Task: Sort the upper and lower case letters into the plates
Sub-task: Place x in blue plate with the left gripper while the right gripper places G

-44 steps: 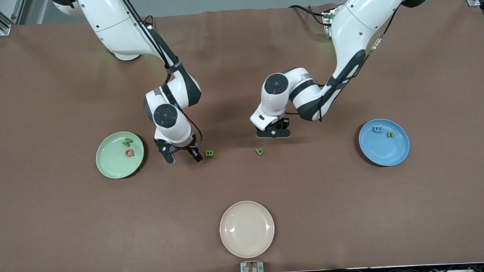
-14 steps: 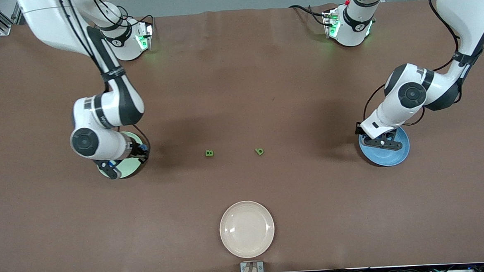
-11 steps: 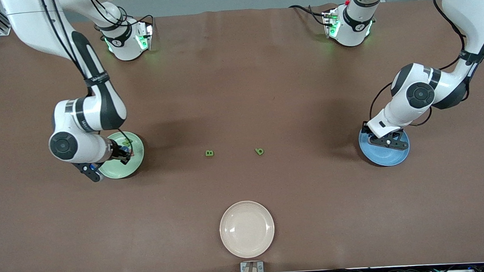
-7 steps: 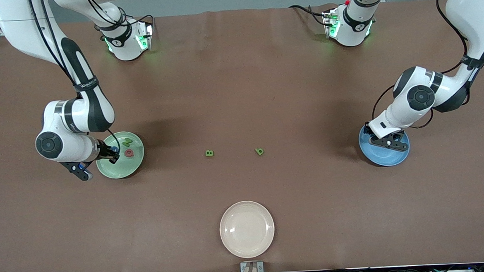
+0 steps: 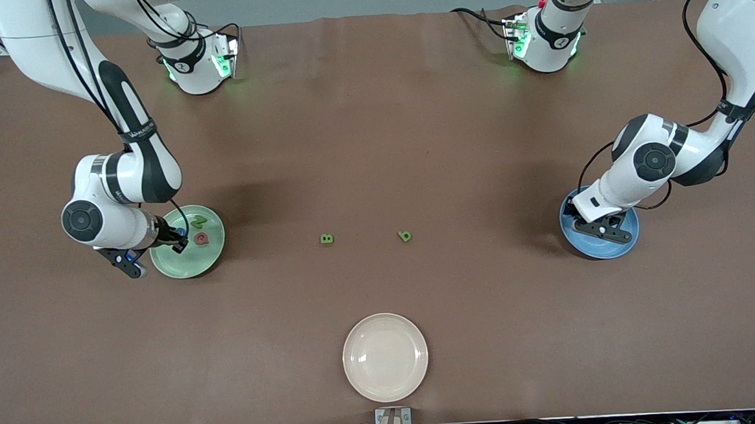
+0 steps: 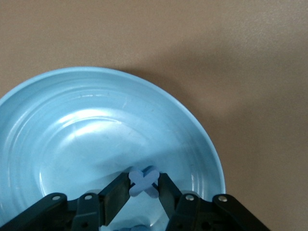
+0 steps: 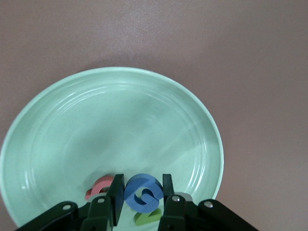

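Both arms have swung from the tabletop's middle to the plates; the right gripper [image 7: 139, 199] pinches G [image 7: 141, 191] over the green plate [image 7: 57, 125]; the left gripper [image 6: 144, 190] pinches x [image 6: 143, 181] over the blue plate [image 6: 62, 120]; B [image 5: 326, 239] and b [image 5: 404, 236] remain unsorted.

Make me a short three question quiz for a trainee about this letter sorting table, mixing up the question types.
1. True or false: the right gripper holds a flat blue letter G over the pale mint green round plate.
2. Multiple choice: the left gripper holds which piece over the sky blue round plate? A) green letter n B) flat blue letter x C) pink letter Q
3. Fill in: how many small green letters lie on the brown table mat between the two coloured plates, outside any plate?

Key
1. True.
2. B.
3. Two: the green capital B and the green lowercase b. Both lie farther from the front camera than the cream-white round plate.
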You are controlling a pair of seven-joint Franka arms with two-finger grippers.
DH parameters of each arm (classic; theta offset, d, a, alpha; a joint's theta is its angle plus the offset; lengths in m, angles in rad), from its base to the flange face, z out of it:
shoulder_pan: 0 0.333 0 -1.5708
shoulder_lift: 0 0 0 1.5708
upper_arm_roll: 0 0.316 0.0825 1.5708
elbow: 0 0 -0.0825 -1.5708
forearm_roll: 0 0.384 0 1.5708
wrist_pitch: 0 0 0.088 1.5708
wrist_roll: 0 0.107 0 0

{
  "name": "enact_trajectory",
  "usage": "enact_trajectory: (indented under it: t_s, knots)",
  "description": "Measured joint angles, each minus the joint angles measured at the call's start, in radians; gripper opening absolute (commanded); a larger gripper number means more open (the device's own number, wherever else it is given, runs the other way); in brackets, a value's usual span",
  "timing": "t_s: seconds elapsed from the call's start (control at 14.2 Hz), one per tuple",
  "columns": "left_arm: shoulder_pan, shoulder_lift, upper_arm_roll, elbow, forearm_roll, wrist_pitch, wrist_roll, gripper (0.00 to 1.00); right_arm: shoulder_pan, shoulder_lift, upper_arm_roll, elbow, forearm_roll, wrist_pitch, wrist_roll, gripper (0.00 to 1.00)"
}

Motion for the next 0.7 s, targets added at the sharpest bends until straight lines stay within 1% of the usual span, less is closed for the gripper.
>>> enact_trajectory:
  t_s: [0.07, 0.14, 0.21, 0.28, 0.49, 0.56, 0.63, 0.7]
  knots:
    - [0.0, 0.001, 0.0, 0.001, 0.001, 0.0, 0.0, 0.35, -0.007, 0.0, -0.001, -0.012, 0.0, 0.019, -0.016, 0.02]
    - [0.0, 0.001, 0.0, 0.001, 0.001, 0.0, 0.0, 0.44, -0.017, 0.0, -0.001, -0.022, 0.0, 0.033, -0.031, 0.02]
    - [0.0, 0.001, 0.0, 0.002, 0.002, -0.001, 0.0, 0.65, -0.027, 0.0, -0.001, -0.029, 0.0, 0.047, -0.041, 0.03]
    - [0.0, 0.001, 0.0, 0.004, 0.003, -0.003, 0.001, 0.67, -0.033, 0.0, -0.001, -0.038, 0.0, 0.062, -0.05, 0.03]
    - [0.001, 0.0, 0.0, 0.008, 0.003, -0.016, 0.001, 0.68, -0.036, 0.0, 0.0, -0.058, 0.0, 0.091, -0.053, 0.06]
    - [0.003, -0.002, 0.0, 0.011, 0.003, -0.02, 0.001, 0.73, -0.036, 0.0, 0.0, -0.061, 0.0, 0.093, -0.053, 0.14]
    - [0.005, -0.006, -0.001, 0.013, 0.004, -0.03, 0.001, 0.91, -0.036, 0.0, 0.0, -0.063, 0.0, 0.094, -0.054, 0.32]
    - [0.009, -0.012, -0.003, 0.016, 0.004, -0.043, 0.003, 1.0, -0.036, 0.0, 0.0, -0.064, 0.0, 0.094, -0.054, 0.69]
